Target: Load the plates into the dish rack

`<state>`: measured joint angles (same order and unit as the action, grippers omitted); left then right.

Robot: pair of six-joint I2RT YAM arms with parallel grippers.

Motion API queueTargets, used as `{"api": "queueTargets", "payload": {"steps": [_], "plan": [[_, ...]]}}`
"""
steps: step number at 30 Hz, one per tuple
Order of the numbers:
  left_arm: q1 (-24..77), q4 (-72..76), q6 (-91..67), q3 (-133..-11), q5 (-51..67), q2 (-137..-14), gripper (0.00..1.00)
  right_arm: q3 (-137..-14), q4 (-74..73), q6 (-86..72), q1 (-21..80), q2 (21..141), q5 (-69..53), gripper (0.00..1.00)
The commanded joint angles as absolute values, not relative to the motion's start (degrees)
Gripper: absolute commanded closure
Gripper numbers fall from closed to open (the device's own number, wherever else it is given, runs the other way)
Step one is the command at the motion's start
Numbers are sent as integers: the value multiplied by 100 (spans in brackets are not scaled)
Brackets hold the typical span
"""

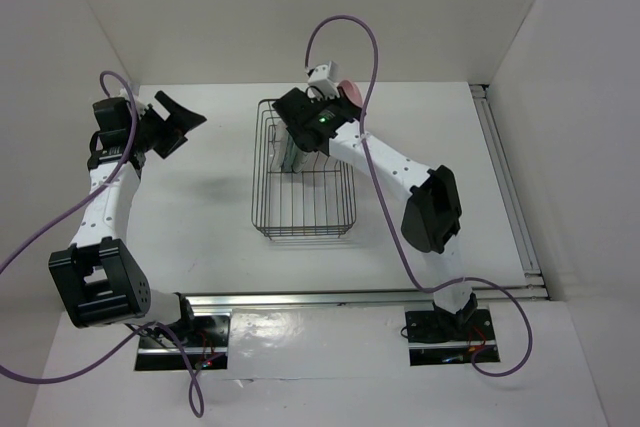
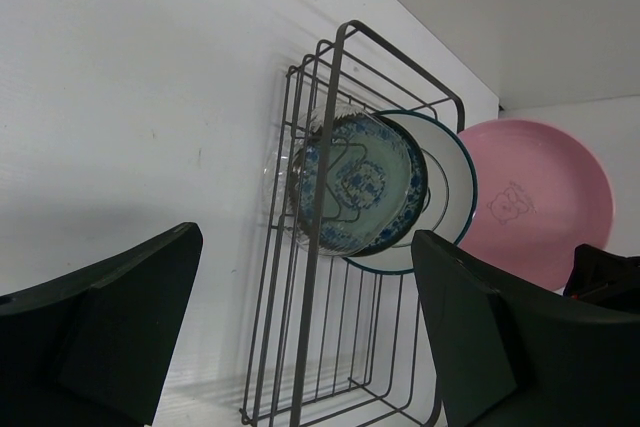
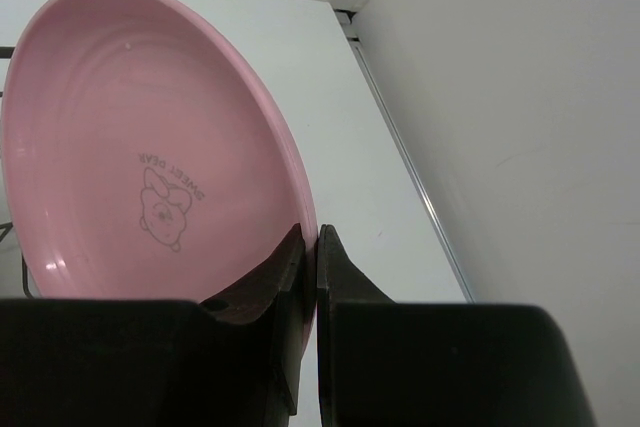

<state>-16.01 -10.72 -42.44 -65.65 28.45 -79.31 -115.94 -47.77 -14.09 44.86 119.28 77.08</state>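
Right claw (image 3: 310, 239) pinched shut on the rim of the pink plate (image 3: 130, 147), fingers almost together with the thin edge between them. The pink plate is held on edge and tilted, at the far right corner of the rack (image 1: 305, 219). Can't tell if it touches the wire. Left claw (image 2: 305, 242) is wide open and grips nothing. It hangs over the table (image 1: 200, 197) left of the rack, facing it.

Table is flat, matte white. Plain white walls (image 1: 300, 7) at back and both sides. A metal rail (image 1: 508, 187) runs along the table's right edge.

Pink plate is round, glossy and smooth, with faint concentric ridges and a small printed cartoon figure with lettering in the centre. Rack is thin dark wire, a rectangular basket with upright prongs.

Three plates stand on edge at the rack's far end, packed close: wavy glass plate (image 2: 278, 179) nearest the left claw, then teal plate (image 2: 360, 187) with a blue pattern, then dark-rimmed plate (image 2: 452, 192). The pink plate is beyond them.
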Motion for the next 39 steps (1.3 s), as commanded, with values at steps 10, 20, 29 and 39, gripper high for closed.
{"api": "queueTargets", "payload": {"steps": [10,20,29,39], "plan": [[-1635,-747,-4307,-6671,3076,-7866,0,-12216,-5053,-1714,4605,12076,8419,100],[-1635,-694,-4359,-6618,3129,-7866,0,-12147,-5133,-1679,4553,12138,8420,100],[-1635,-694,-4359,-6618,3182,-7866,0,-12094,-5133,-1679,4500,12190,8367,100],[-1635,-747,-4359,-6671,3076,-7971,0,-12041,-5247,-1942,4447,12366,8209,100]]}}
